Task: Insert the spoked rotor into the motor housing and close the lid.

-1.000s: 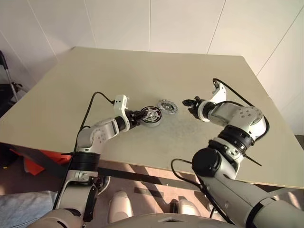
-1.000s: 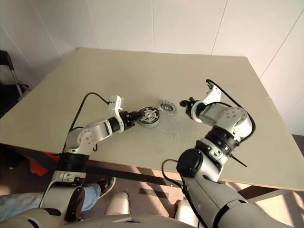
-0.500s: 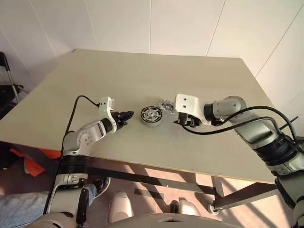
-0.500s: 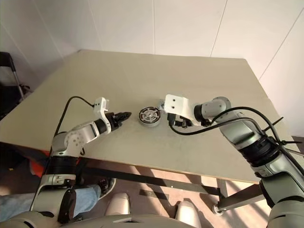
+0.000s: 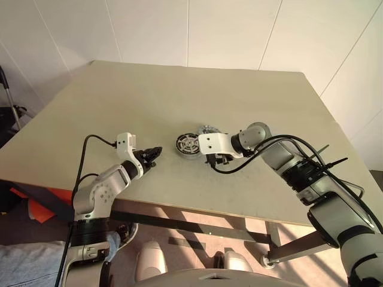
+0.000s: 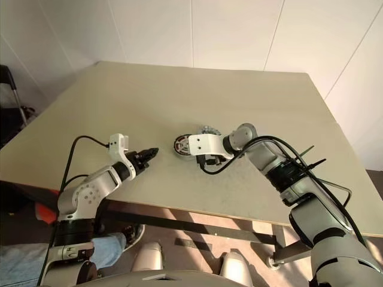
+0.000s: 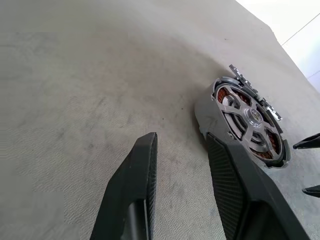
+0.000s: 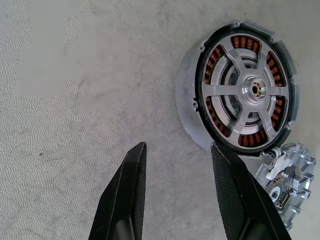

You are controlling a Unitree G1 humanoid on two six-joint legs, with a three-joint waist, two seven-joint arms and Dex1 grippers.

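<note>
The motor housing [image 5: 188, 144] lies on the table, a round dark-and-silver cup with copper-red coils under a silver spoked frame [image 8: 245, 90]. Just behind it and touching its rim lies the lid, a grey toothed disc [image 8: 286, 176]. My left gripper [image 5: 154, 153] hovers left of the housing, apart from it, open and empty [image 7: 182, 140]. Close on the housing's near right side, my right gripper [image 5: 215, 160] points down at the table, open with nothing between its fingers [image 8: 178, 147]. The lid is in view.
The beige table [image 5: 269, 89] reaches back to white walls; its front edge runs just below both arms. A person's jeans-clad leg [image 6: 24, 260] is at the lower left, below the table. A dark frame [image 5: 7, 89] stands off the table's left side.
My left gripper has drawn back leftward from the housing, which stays on the table. The right arm has swung in from the right to the housing's near right side.
</note>
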